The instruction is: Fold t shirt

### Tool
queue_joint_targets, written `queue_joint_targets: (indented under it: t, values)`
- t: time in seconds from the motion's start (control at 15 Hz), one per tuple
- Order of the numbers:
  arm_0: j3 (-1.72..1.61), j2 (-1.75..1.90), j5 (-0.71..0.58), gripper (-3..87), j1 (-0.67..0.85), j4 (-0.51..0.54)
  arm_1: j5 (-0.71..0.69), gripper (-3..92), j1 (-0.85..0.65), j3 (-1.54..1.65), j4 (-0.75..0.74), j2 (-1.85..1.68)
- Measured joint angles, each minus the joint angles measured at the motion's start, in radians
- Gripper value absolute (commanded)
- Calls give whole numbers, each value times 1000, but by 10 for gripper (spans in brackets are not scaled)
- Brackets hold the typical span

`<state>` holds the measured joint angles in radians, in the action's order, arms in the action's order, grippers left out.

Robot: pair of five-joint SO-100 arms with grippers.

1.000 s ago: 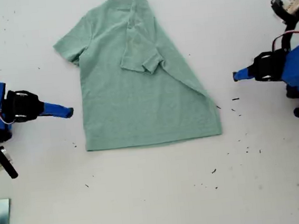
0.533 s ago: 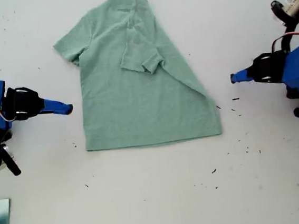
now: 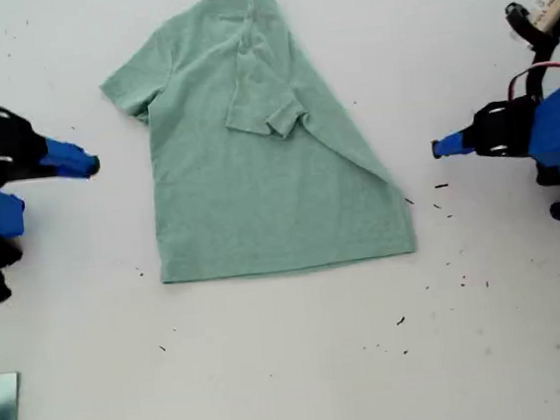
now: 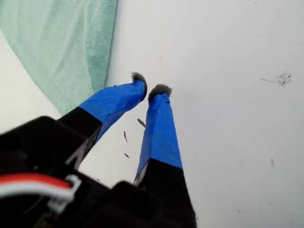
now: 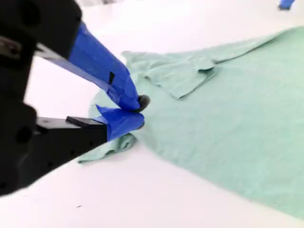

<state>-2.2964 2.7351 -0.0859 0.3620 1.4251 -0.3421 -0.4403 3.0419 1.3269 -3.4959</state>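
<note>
Plainly, the t shirt point(image 3: 257, 172) lay flat on the white table point(image 3: 276, 369), in the upper middle of the exterior view, with its collar toward the top of that view and its straight hem toward the bottom. One sleeve point(image 3: 270, 102) had been folded inward across the chest, which left a long slanted edge running down to the hem corner on the exterior view's right. The other sleeve point(image 3: 134, 80) was spread out flat toward the exterior view's left.

The first gripper point(image 3: 437, 147) hovered at the exterior view's right, well apart from the shirt and pointing toward its slanted edge. Its blue-taped fingers point(image 4: 159, 123) were drawn close, with only a slim gap at the tips and nothing held between them. A few dark specks point(image 3: 441, 187) dotted the table near it.

The second gripper point(image 3: 94, 166) stood at the exterior view's left, near the spread sleeve and apart from it. Its own wrist view showed its jaws pinched together, gripping no fabric.
</note>
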Motion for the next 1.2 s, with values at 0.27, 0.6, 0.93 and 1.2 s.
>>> queue_joint_targets:
  t: [0.27,0.6,0.93,1.2]
  values:
    - [474,-333,-310,-2,377,166,-3,48,14,0,0,0]
    - [466,-479,-440,289,545,135,-3,49,38,0,0,0]
    - [302,-716,-468,281,568,-91,-6,49,38,0,0,0]
    - [170,-931,-472,280,634,-333,-21,49,38,0,0,0]
